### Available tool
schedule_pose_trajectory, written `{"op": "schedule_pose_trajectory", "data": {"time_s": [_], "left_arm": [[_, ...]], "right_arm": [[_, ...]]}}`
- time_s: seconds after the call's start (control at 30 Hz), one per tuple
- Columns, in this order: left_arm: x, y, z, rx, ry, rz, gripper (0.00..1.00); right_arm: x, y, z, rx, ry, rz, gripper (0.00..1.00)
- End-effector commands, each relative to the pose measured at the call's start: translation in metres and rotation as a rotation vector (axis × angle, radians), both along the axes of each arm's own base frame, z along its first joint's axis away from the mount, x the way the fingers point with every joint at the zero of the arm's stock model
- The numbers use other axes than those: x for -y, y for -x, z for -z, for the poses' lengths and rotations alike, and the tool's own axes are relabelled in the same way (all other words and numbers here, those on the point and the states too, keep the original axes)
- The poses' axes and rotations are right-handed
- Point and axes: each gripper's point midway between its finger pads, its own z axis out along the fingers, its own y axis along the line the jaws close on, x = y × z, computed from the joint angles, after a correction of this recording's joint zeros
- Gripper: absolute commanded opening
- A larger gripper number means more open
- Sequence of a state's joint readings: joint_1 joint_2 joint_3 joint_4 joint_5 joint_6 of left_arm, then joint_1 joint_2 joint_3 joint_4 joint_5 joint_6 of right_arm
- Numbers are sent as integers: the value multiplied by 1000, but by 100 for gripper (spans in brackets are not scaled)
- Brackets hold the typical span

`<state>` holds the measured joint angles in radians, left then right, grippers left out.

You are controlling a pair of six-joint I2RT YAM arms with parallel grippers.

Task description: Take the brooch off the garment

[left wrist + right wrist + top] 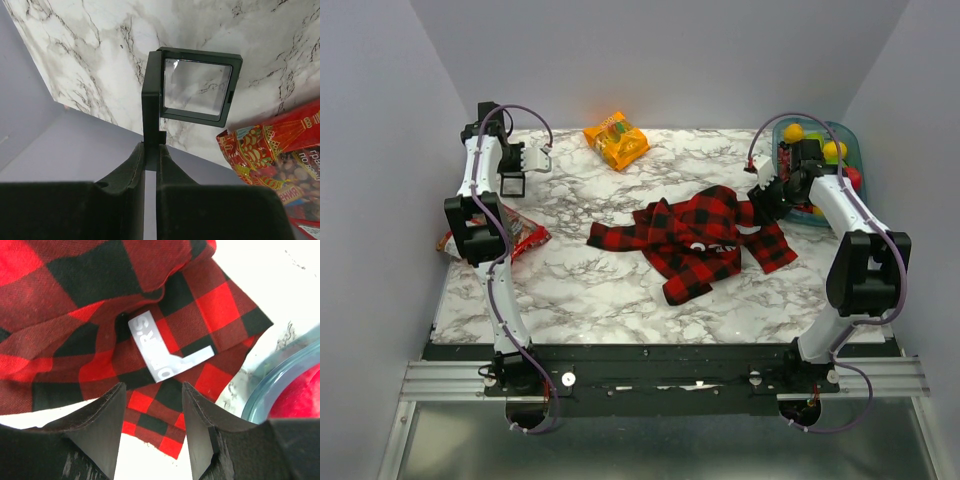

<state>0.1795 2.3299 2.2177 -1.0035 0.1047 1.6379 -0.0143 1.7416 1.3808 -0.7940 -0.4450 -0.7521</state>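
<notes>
The red-and-black plaid garment (705,240) lies crumpled on the marble table, right of centre. My right gripper (767,195) is open just above the garment's right edge. In the right wrist view its fingers (107,420) straddle the hem of the garment (90,315), below a white patch with lettering (157,352). I cannot make out a brooch in any view. My left gripper (527,165) is at the back left, shut on the edge of a small black-framed clear case (197,87), which also shows in the top view (512,184).
A clear bowl of coloured fruit (847,150) stands at the back right, close to my right gripper; its rim shows in the right wrist view (270,390). An orange snack bag (616,140) lies at the back centre. A red snack bag (520,238) lies at the left edge.
</notes>
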Motion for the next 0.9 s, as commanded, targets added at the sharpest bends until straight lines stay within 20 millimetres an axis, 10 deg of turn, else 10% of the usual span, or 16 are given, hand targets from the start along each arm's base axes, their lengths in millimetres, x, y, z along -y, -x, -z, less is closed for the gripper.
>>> {"op": "schedule_pose_trajectory", "data": {"time_s": [0.0,0.2,0.5,0.63,0.87], "left_arm": [[-10,-3,0,15,-1,-19,9],[-5,-11,-11,88,44,-48,44],[16,-11,-50,168,134,-85,67],[87,7,-107,239,318,-28,77],[279,94,-96,10,749,52,78]], "right_arm": [[2,11,-4,-3,29,-1,57],[0,11,-1,-11,27,-8,57],[-17,11,-19,9,-40,-137,57],[-29,16,-27,46,-92,-234,66],[-71,4,-23,6,-166,-365,80]]}}
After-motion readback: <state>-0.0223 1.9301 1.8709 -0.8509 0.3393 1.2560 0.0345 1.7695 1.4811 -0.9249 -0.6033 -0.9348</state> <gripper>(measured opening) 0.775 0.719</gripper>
